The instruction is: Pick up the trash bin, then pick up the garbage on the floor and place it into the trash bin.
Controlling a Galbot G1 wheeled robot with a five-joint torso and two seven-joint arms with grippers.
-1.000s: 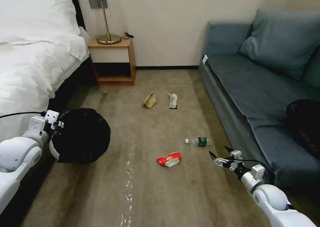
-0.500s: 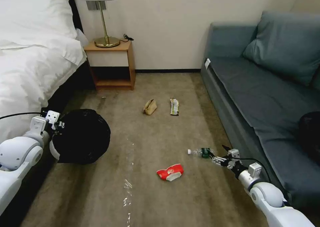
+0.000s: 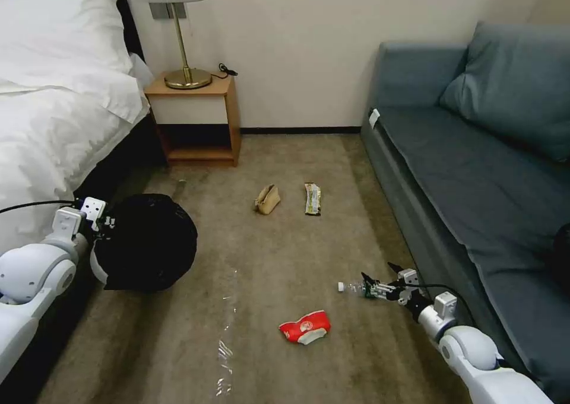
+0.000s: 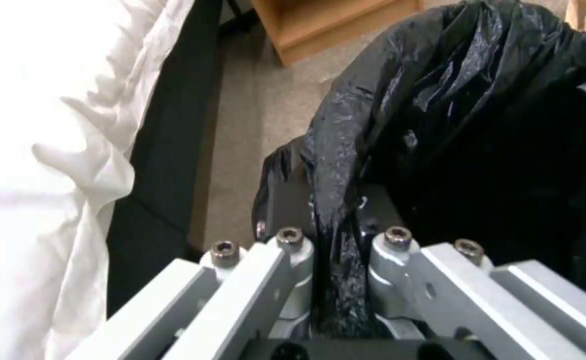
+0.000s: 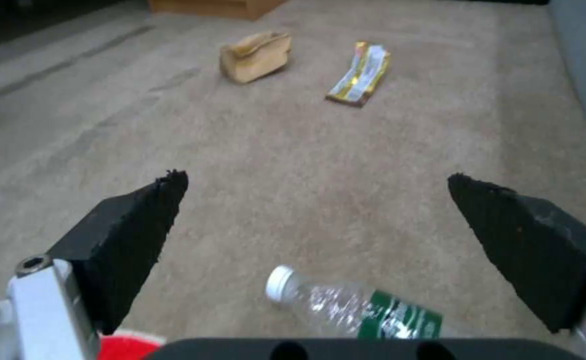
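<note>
Four pieces of garbage lie on the carpet (image 3: 267, 261) in front of you, and the trash bin (image 3: 145, 241) is already off the floor at your left. Your left gripper (image 3: 102, 221) holds that bin beside the bed (image 3: 53, 125), near the carpet's left edge; in the left wrist view its fingers (image 4: 293, 250) are pressed together on the black bag (image 4: 480, 125) folded over the rim.

Moving right, a nightstand (image 3: 196, 119) with a brass lamp (image 3: 178, 36) stands against the far wall. On the middle of the carpet you have the tan paper bag (image 3: 267, 199) and, just beside it, the flat yellow-green wrapper (image 3: 312, 198), the two lying apart. Nearer to you, the red-and-white wrapper (image 3: 304, 327) sits crumpled, well short of that pair.

Further right, the clear bottle (image 3: 355, 286) with the green label lies on its side, white cap pointing left. Your right gripper (image 3: 375, 281) hangs low right at the bottle, close to the carpet's right edge along the sofa (image 3: 475, 172). In the right wrist view its black pads (image 5: 130, 225) are spread wide, with the bottle (image 5: 353, 307) lying between them and touched by neither.
</note>
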